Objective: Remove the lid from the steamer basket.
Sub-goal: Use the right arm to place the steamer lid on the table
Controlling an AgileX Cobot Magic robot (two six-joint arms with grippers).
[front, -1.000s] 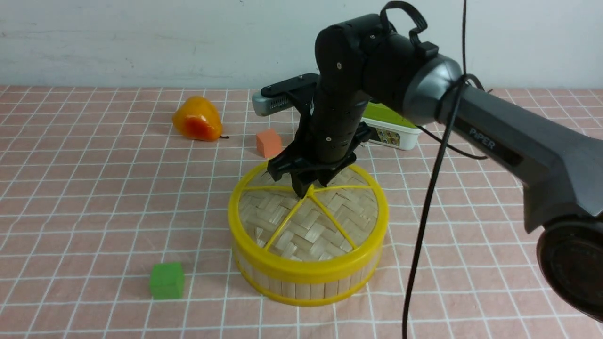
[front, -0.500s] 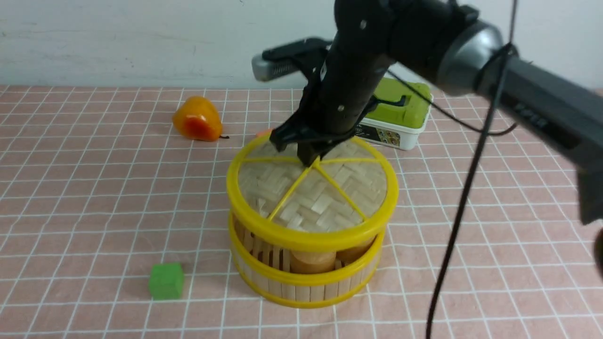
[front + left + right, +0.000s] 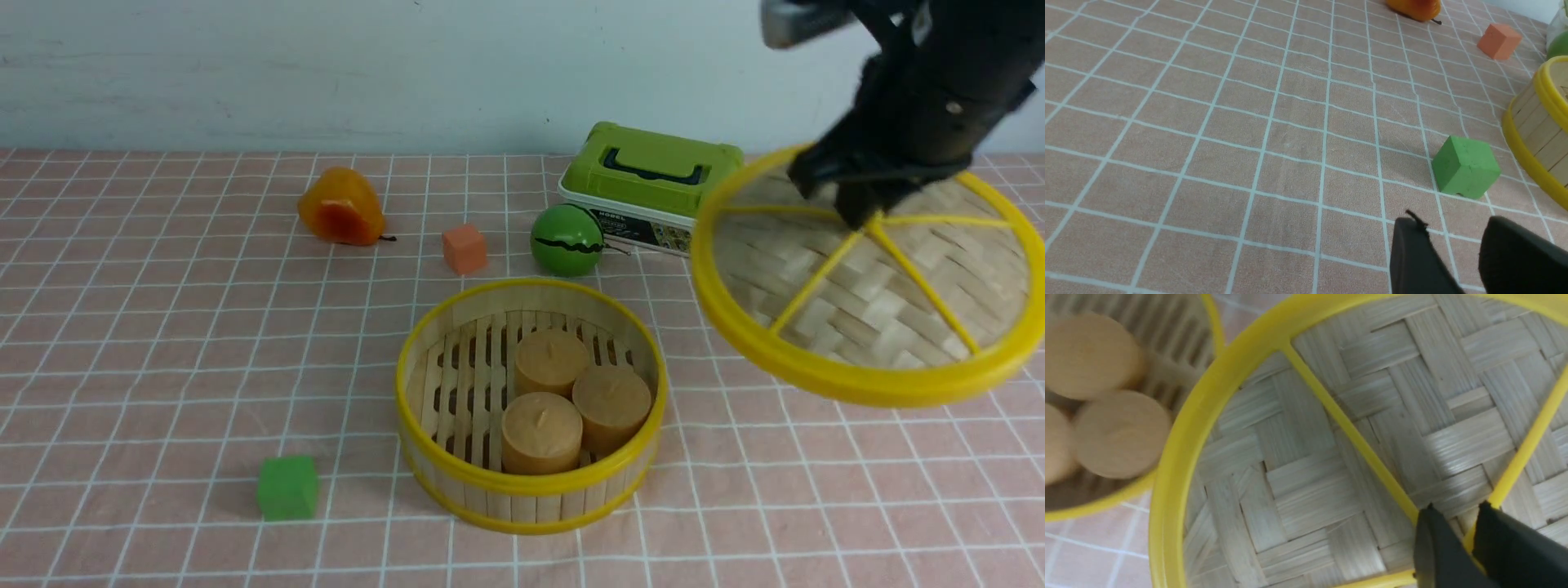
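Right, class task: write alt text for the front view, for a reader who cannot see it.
The right gripper holds the lid in the air, right of the open steamer basket, which holds three tan cylinders.

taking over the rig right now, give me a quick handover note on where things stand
Right gripper: shut on the lid at its centre, holding it in the air to the right of the steamer basket.
Left gripper: slightly open, empty, over the cloth near the green cube.
Done: the lid is off; the steamer basket stands open with three tan cylinders inside.
Left: probably only to set the lid down on bare cloth and let go.
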